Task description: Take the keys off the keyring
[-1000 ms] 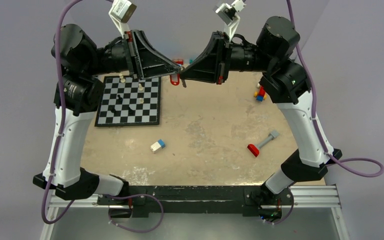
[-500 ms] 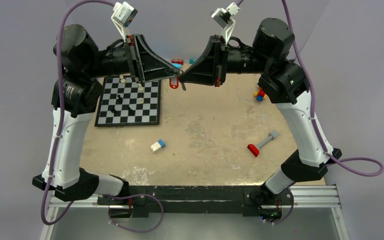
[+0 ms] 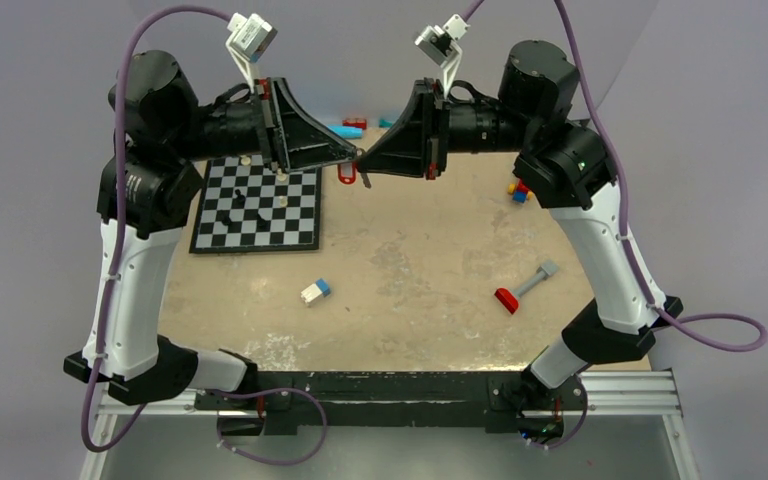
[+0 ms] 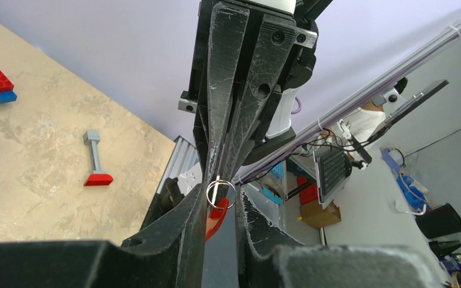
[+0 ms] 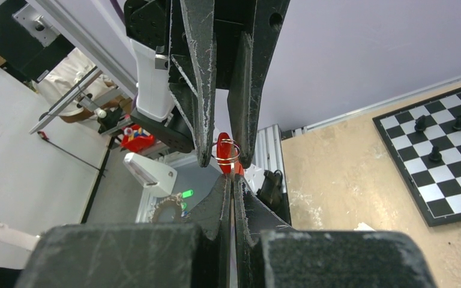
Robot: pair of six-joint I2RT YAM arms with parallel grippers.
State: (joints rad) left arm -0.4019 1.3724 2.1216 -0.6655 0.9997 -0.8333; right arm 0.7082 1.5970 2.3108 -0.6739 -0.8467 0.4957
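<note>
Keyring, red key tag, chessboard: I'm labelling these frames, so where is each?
keyring (image 4: 220, 194): left wrist view, middle of the wire loop.
red key tag (image 4: 216, 219): left wrist view, its body below the loop.
chessboard (image 3: 260, 238): top external view, bare squares by its near edge.

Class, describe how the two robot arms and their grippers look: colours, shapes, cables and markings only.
Both the left arm and right arm have white tapered links between bulky black joint housings. Each trails a looping purple cable. The left gripper and right gripper are black wedges with scratched fingers, red trim and a small white camera on a bracket.
</note>
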